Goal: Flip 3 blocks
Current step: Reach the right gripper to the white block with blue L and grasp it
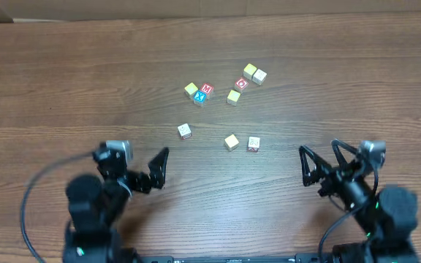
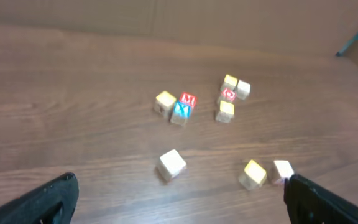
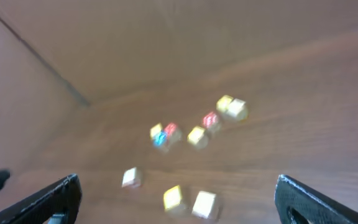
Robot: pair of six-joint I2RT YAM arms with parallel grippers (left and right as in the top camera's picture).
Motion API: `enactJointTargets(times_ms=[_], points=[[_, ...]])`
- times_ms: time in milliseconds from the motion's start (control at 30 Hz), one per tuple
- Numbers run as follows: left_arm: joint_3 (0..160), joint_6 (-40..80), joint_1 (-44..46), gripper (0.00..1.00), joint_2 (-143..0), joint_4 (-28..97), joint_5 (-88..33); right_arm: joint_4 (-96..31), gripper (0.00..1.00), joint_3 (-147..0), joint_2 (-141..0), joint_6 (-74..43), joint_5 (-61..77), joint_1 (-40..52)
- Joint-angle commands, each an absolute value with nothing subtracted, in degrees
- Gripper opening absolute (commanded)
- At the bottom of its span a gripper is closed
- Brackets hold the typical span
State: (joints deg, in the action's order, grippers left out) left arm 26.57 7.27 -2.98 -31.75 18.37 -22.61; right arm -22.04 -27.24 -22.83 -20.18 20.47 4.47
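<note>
Several small wooden blocks lie scattered mid-table. The nearest row holds a white block (image 1: 185,131), a yellow block (image 1: 231,142) and a cream block (image 1: 253,144). Farther back, a yellow block (image 1: 191,90) and a teal block (image 1: 200,97) touch the red M cube (image 1: 207,89). Another yellow block (image 1: 233,96) sits by the red O cube (image 1: 242,83), and a yellow and cream pair (image 1: 254,73) lies behind. My left gripper (image 1: 156,169) and right gripper (image 1: 321,157) hover open and empty on the near side of the row. The left wrist view shows the white block (image 2: 171,165) just ahead of the left gripper (image 2: 182,183). Blurred blocks, among them the yellow block (image 3: 174,198), show between the fingers of the right gripper (image 3: 178,182).
The brown wooden table (image 1: 64,88) runs on to a pale far edge (image 1: 196,17). Both arm bases stand at the near edge, left (image 1: 93,212) and right (image 1: 386,215).
</note>
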Motion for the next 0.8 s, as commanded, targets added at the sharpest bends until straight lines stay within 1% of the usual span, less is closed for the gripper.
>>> enactJointTargets(times_ms=[0, 67, 133, 233, 333, 467, 633, 767], points=[[39.59, 7.68, -2.57, 1.00, -44.49, 26.09, -24.62, -28.18, 1.00, -38.70, -33.98, -21.47, 28.75, 4.12], [47.24, 7.70, -2.52, 1.00, -51.72, 33.45, -25.17, -34.26, 1.00, -45.34, -40.86, -21.47, 32.16, 4.19], [56.34, 7.70, -2.48, 1.00, -59.64, 43.46, -25.12, -42.87, 1.00, -53.08, -49.01, -21.43, 33.80, 4.62], [66.32, 7.73, -2.48, 1.00, -68.36, 54.33, -25.12, -54.41, 1.00, -62.11, -59.27, -18.41, 33.39, 6.11], [73.65, 7.73, -2.48, 1.00, -75.57, 62.13, -25.15, -63.44, 1.00, -69.21, -69.78, -15.90, 28.27, 8.43], [75.85, 7.18, -2.50, 1.00, -80.34, 64.93, -24.88, -66.57, 1.00, -71.18, -79.11, -16.08, 22.55, 11.88], [75.85, 6.17, -2.22, 1.00, -83.24, 64.40, -24.93, -67.20, 1.00, -71.18, -86.67, -16.29, 22.68, 16.80], [75.85, 6.22, -2.22, 1.00, -84.51, 63.94, -23.92, -65.23, 1.00, -71.02, -89.80, -16.40, 24.08, 18.39]])
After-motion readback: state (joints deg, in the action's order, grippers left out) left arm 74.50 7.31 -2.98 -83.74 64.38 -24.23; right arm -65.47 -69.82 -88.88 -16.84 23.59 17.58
